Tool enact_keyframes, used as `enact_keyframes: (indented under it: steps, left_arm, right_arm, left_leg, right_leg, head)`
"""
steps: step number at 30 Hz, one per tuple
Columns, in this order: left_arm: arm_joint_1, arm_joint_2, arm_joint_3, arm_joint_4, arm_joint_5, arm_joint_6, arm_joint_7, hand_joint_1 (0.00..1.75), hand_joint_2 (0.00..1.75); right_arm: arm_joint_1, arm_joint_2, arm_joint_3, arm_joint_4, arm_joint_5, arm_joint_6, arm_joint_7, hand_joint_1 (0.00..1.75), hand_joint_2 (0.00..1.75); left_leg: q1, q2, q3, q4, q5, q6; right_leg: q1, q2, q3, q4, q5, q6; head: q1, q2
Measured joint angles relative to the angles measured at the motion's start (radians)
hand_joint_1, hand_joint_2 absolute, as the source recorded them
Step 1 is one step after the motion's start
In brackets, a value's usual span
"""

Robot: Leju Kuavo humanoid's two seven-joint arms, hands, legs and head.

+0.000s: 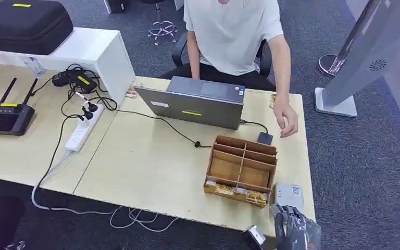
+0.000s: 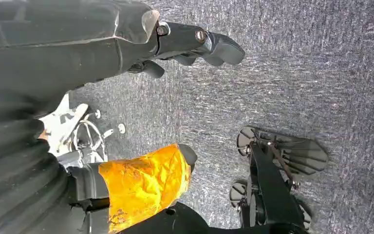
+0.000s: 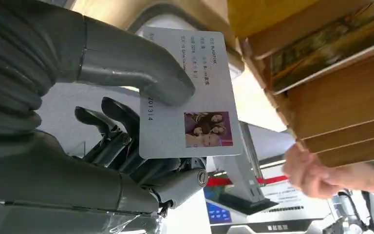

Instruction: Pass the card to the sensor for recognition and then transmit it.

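The robot's right hand (image 3: 126, 141) is pinching the card (image 3: 190, 92) between its thick thumb and the darker fingers behind it, down at the table's near edge, at about five o'clock from the wooden organizer (image 1: 241, 169). In the head view that hand (image 1: 291, 229) is sitting just beside a small grey-white box (image 1: 288, 195), which may be the sensor, though I cannot tell for sure. The grip is only reaching in from one long edge to about the middle of the card, so I would worry about it pivoting or slipping if the arm swings quickly, and the organizer's wall is standing very close, so a careless lift could be clipping the card's free edge against the wood. The left hand (image 2: 195, 44) is hanging over the carpet with its fingers loosely curled and nothing in them. At twelve o'clock a person in a white shirt is sitting behind a laptop (image 1: 192, 104), with one hand (image 1: 287, 121) hovering over the table's far right, where it could be crossing the arm's path. A black cable (image 1: 161, 121) is trailing across the tabletop to a power strip (image 1: 83, 130) at nine o'clock.
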Motion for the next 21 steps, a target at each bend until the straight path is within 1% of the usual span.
enact_keyframes:
  steps: [7, 11, 16, 21]
  left_arm:
    - [0.0, 0.0, 0.0, 0.0, 0.0, 0.0, 0.0, 0.0, 1.75]
    - [0.0, 0.0, 0.0, 0.0, 0.0, 0.0, 0.0, 0.0, 1.75]
    - [0.0, 0.0, 0.0, 0.0, 0.0, 0.0, 0.0, 0.0, 1.75]
    - [0.0, 0.0, 0.0, 0.0, 0.0, -0.001, 0.0, 0.0, 1.75]
  right_arm:
    - [-0.002, 0.0, 0.026, 0.028, -0.004, -0.003, 0.003, 1.75, 1.75]
    - [-0.015, -0.001, 0.036, 0.049, -0.016, -0.012, 0.019, 1.75, 1.75]
    - [-0.039, -0.009, 0.037, 0.07, -0.016, -0.039, 0.035, 1.75, 1.75]
    - [-0.059, -0.014, 0.032, 0.079, -0.016, -0.044, 0.039, 1.75, 1.75]
  left_leg:
    - [0.0, 0.0, 0.0, 0.0, 0.0, 0.0]
    - [0.0, 0.0, 0.0, 0.0, 0.0, 0.0]
    - [0.0, 0.0, 0.0, 0.0, 0.0, 0.0]
    - [0.0, 0.0, 0.0, 0.0, 0.0, 0.0]
  right_leg:
    - [0.0, 0.0, 0.0, 0.0, 0.0, 0.0]
    - [0.0, 0.0, 0.0, 0.0, 0.0, 0.0]
    - [0.0, 0.0, 0.0, 0.0, 0.0, 0.0]
    - [0.0, 0.0, 0.0, 0.0, 0.0, 0.0]
  head:
    - [0.0, 0.0]
    - [0.0, 0.0]
    - [0.0, 0.0]
    - [0.0, 0.0]
